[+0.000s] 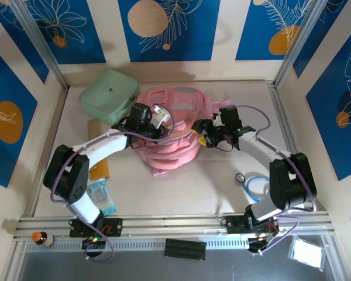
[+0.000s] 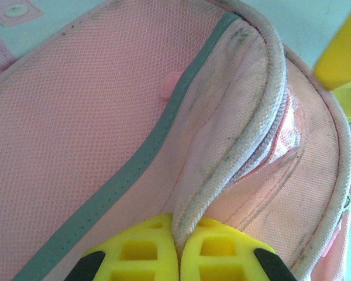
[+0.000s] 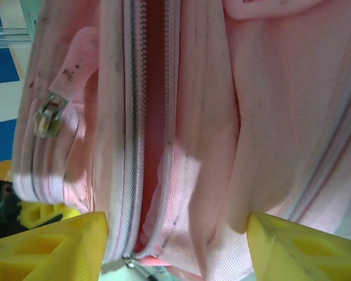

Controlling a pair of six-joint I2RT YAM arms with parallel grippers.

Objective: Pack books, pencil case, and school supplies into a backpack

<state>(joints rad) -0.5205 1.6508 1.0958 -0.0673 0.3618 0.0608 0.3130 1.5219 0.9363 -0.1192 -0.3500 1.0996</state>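
Pinching backpack (image 2: 76, 117) piped seam (image 2: 245, 146) w/ L gripper (image 2: 178, 240), jaws clamped tight on it. R gripper (image 3: 175, 234) jaws apart, straddling the open zip (image 3: 131, 117), fabric btwn, not clamped.

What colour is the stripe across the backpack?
Grey-green stripe on the pink backpack; left wrist view shows it best.

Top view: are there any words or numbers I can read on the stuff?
No text here can be read.
pink backpack: no writing shows.
mint-green case: a tiny pale mark, too small to read.
light-blue packet: print too blurred to read.
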